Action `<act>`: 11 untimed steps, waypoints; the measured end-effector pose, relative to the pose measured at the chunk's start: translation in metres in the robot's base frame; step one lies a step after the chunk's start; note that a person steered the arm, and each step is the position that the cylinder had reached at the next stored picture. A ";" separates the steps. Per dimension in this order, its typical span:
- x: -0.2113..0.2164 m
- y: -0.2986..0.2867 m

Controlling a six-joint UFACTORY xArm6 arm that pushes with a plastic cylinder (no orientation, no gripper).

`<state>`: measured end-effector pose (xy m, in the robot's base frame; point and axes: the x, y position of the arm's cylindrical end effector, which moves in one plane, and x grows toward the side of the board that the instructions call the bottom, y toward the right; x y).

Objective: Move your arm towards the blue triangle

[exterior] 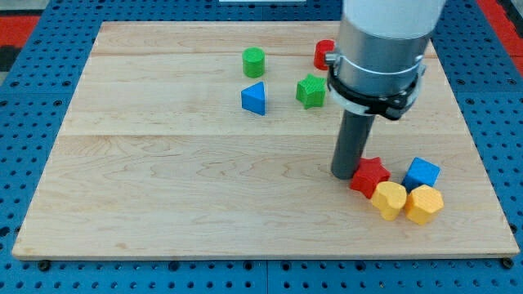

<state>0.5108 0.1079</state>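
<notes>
The blue triangle is seen on the counter toward its top edge, just below the green cylinder and left of the green star, with a red block partly hidden behind the arm. My tip is set down well apart from the triangle, toward the bottom right corner, touching the left side of the red star. Beside that star a blue cube and two yellow blocks are clustered; no jaws are carried by the end effector, a bare rod, and nothing is held
</notes>
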 end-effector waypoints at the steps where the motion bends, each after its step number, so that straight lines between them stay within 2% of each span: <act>1: 0.000 0.007; 4: 0.000 0.020; 5: 0.004 -0.001; 7: 0.004 -0.111; 9: -0.068 -0.164; 11: -0.140 -0.164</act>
